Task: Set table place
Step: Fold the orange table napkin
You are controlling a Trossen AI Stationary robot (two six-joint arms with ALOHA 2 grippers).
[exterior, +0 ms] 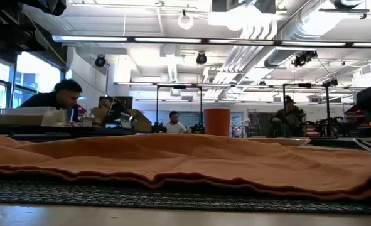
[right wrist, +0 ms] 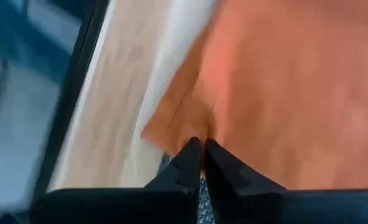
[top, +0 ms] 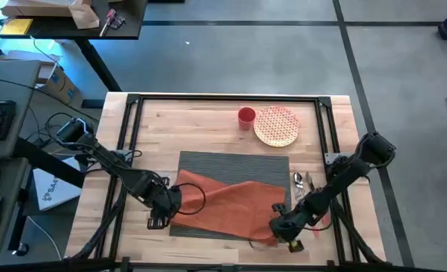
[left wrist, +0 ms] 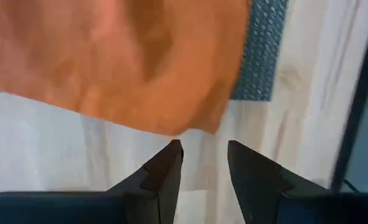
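At the placemat's [top: 234,162] near right corner, right claw [top: 284,229] is pinched tight on the orange napkin's [top: 231,202] edge, fingers [right wrist: 193,158] together. Left claw [top: 161,210] sits at the placemat's left edge, fingers [left wrist: 165,177] a narrow gap apart, holding nothing, napkin just ahead. Napkin lies rumpled across the placemat, mid-counter [top: 208,121]. Red cup [top: 246,115] stands just beside the plate [top: 276,125] at the far side; whether anything is inside, can't tell.
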